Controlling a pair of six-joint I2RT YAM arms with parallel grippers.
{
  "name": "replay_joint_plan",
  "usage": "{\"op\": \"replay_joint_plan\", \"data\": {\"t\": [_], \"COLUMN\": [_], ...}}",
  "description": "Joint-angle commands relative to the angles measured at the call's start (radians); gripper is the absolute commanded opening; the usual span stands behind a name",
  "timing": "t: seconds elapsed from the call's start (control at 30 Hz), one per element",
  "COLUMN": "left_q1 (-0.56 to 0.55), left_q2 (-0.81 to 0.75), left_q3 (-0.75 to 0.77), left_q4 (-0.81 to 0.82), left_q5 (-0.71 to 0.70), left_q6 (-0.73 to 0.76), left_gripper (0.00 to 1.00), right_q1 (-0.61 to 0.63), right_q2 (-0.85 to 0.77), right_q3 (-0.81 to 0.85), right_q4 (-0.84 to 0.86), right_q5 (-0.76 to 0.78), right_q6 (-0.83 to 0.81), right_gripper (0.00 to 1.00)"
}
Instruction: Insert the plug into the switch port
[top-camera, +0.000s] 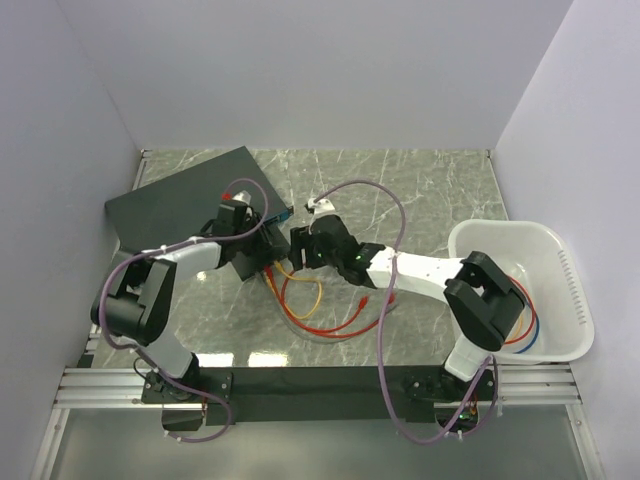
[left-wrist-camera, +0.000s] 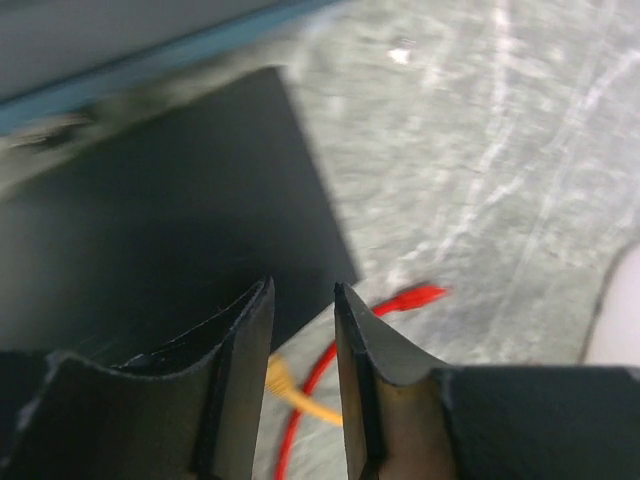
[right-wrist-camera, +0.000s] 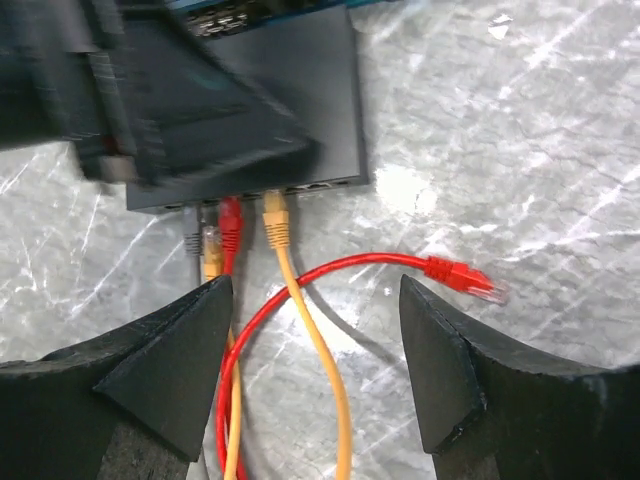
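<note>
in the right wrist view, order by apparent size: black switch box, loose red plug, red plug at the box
1. black switch box, clearly largest, even partly covered.
2 and 3. loose red plug and red plug at the box look about alike; I won't rank them.

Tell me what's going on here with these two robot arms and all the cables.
The arms are working at plugging network cables into a small black box. The left gripper is over the box, fingers slightly apart and holding nothing. The right gripper is wide open just to the right of the box, also empty. A red plug and a yellow plug look seated in the box, while a second red plug lies loose on the table.
</note>
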Motion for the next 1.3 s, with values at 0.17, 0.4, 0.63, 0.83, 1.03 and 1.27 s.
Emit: {"op": "replay_joint_plan", "data": {"t": [0.17, 0.4, 0.63, 0.83, 1.03, 1.27], "left_q1": [0.100, 0.101, 0.101, 0.101, 0.101, 0.103], "left_q2": [-0.143, -0.156, -0.166, -0.157, -0.150, -0.145], "left_q3": [0.015, -0.021, -0.053, -0.064, -0.061, -0.059], "left_q4": [-0.154, -0.114, -0.107, -0.083, -0.071, -0.074], "left_q5": [-0.050, -0.019, -0.022, -0.010, -0.005, -0.014], "left_q6": [0.079, 0.084, 0.091, 0.085, 0.084, 0.094], "left_gripper": [0.38, 0.36, 0.35, 0.34, 0.34, 0.34], "right_q1": [-0.093, -0.105, -0.113, -0.127, -0.147, -0.154], "right_q2": [-0.049, 0.051, 0.150, 0.203, 0.264, 0.301], "right_q3": [-0.003, 0.079, 0.133, 0.164, 0.202, 0.227], "right_q4": [-0.162, -0.263, -0.300, -0.300, -0.294, -0.286], "right_q5": [-0.026, -0.016, -0.040, -0.049, -0.078, -0.111], "right_q6": [0.135, 0.163, 0.189, 0.206, 0.216, 0.221], "right_gripper": [0.64, 0.62, 0.63, 0.63, 0.63, 0.43]}}
